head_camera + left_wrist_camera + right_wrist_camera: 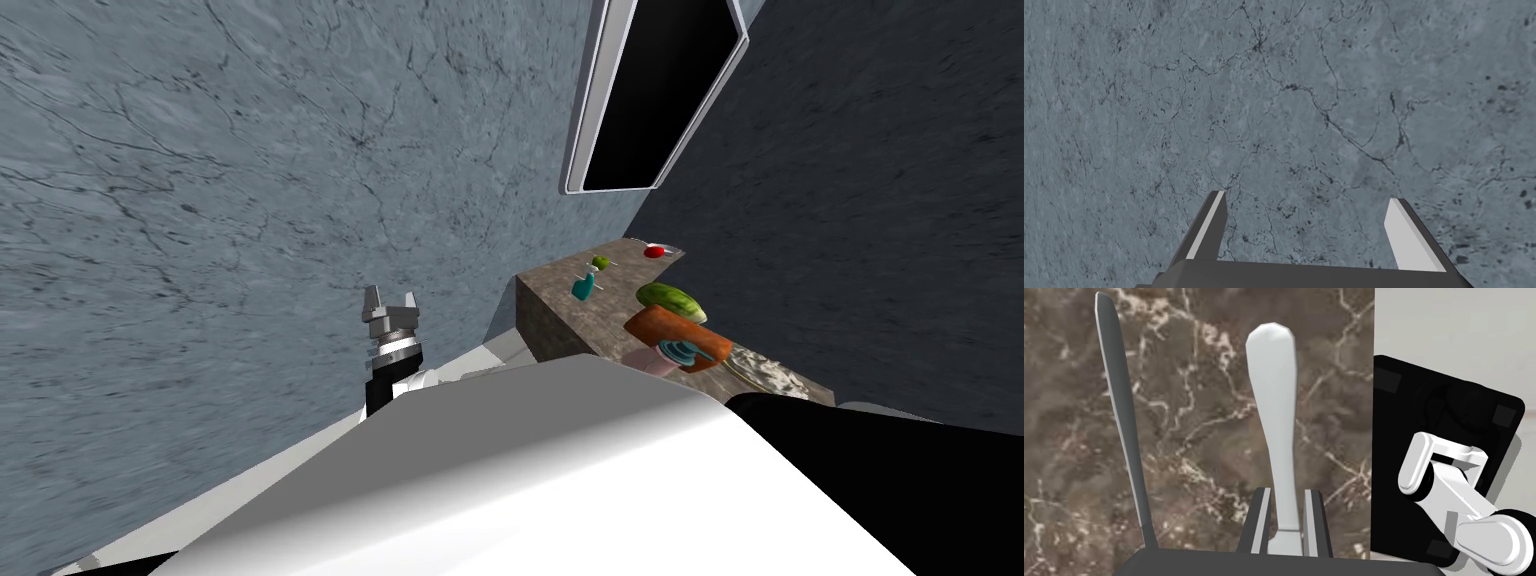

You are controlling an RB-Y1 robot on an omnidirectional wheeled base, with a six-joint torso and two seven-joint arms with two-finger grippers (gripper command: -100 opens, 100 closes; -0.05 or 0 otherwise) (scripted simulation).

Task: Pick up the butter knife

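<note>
The butter knife (1272, 403) is a slim pale grey piece with a rounded end. It reaches away from my right gripper (1286, 490) over a brown marbled counter top (1189, 453). That gripper is shut on the knife's narrow part, one finger pressing each side. A dark slim streak (1121, 413) runs beside the knife on the counter. My left gripper (389, 303) is held out to the left of the counter, over a blue-grey marbled surface (200, 200). Its fingers are open with nothing between them (1309, 197).
The brown counter (560, 320) stands to my right. On it are a teal bottle (583, 288), a small green fruit (600, 262), a red item (654, 251), a green melon-like thing (672, 300) and an orange-brown bowl (675, 335). A white-framed black opening (660, 90) lies beyond.
</note>
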